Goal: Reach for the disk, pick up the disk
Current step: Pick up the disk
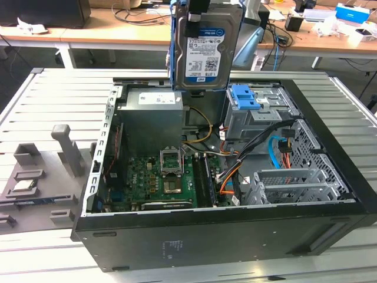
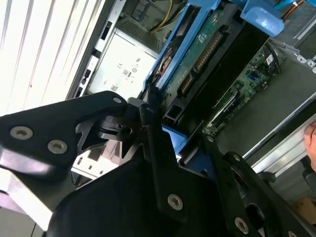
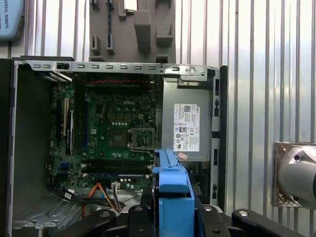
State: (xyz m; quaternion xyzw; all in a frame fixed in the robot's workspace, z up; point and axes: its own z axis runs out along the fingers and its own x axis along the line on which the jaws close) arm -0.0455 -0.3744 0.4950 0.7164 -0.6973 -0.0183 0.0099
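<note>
The slatted grey surface (image 1: 53, 100) carries an open computer case (image 1: 330, 194). Inside it I see the motherboard (image 1: 153, 174) nearest, then the blue caddy (image 1: 244, 97) on its metal cage. Above the case's far end the disk (image 1: 204, 50) hangs upright, label toward the exterior camera, with the end effector (image 3: 173, 212) clamped on its blue bracket. Cluttered desks (image 1: 106, 32) stand behind.

disk (image 1: 203, 50) hanging clear above open case (image 1: 235, 236), cables (image 1: 265, 138) and drive cage (image 1: 265, 113) crowding beneath
</note>
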